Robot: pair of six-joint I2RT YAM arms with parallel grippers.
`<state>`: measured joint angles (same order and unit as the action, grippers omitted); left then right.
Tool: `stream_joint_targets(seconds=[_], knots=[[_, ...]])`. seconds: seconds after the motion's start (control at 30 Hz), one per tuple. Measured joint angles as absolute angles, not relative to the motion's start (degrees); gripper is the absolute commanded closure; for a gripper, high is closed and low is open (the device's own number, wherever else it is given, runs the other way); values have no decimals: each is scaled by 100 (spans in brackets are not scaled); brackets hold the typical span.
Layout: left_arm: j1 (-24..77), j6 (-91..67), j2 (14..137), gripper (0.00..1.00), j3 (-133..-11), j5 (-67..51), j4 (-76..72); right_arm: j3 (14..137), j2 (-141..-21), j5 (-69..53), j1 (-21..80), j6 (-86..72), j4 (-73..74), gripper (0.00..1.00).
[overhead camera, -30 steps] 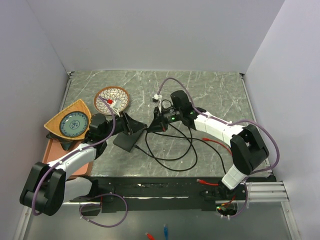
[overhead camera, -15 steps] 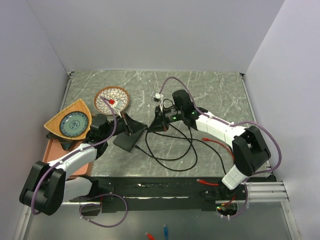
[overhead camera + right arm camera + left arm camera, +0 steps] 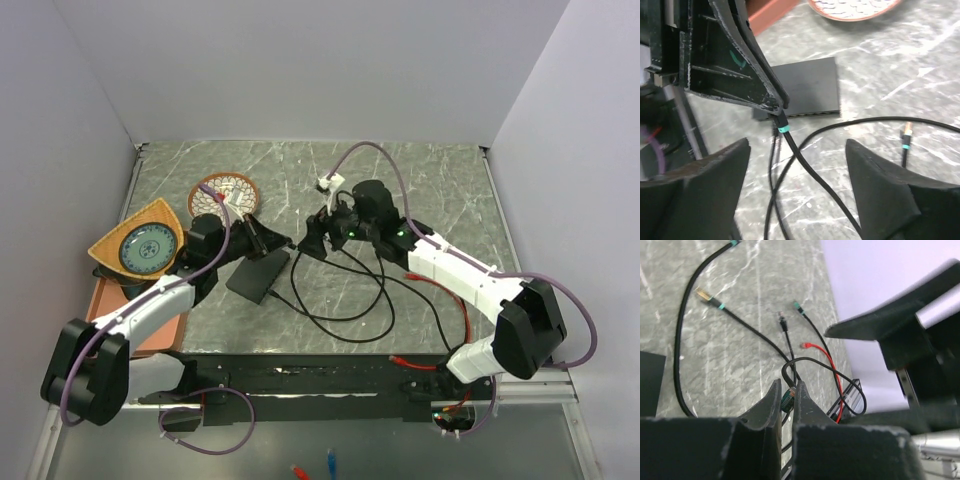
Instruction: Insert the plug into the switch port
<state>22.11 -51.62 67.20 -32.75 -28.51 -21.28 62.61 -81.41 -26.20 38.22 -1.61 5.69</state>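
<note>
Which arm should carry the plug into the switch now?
Left. The left gripper is shut on the plug, well above the table. The right gripper stands open and holds nothing.

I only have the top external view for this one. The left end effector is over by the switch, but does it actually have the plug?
Observer: Yes. In the left wrist view the left end effector is shut on the plug, pinching its teal boot.
Operator: And the right one?
Observer: The right end effector is open in its own wrist view, gripping nothing.
Operator: Plug seated yet?
Observer: No; it is still in the air, well above the table.
</note>
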Motion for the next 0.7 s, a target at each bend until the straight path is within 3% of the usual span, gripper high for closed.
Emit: stream_joint_targets(seconds=[0.23,0.3,0.33,0.47,0.7], knots=[[2211,-5546,7091,99,-3356,-2744,-1839,6261,-8189,-1011,4698,228,659,7],[2211,-5601,7100,99,-3356,-2731,-1828,6263,-8272,-705,4906,346,655,13],[2211,-5627,7100,99,-3356,-2727,-1822,6263,-8324,-580,4987,405,657,21],[2211,-5662,7100,99,-3356,-2711,-1800,6263,-8523,-228,5140,552,663,23],[2211,-5673,7102,99,-3356,-2716,-1802,6263,-8586,45,5201,698,585,40]])
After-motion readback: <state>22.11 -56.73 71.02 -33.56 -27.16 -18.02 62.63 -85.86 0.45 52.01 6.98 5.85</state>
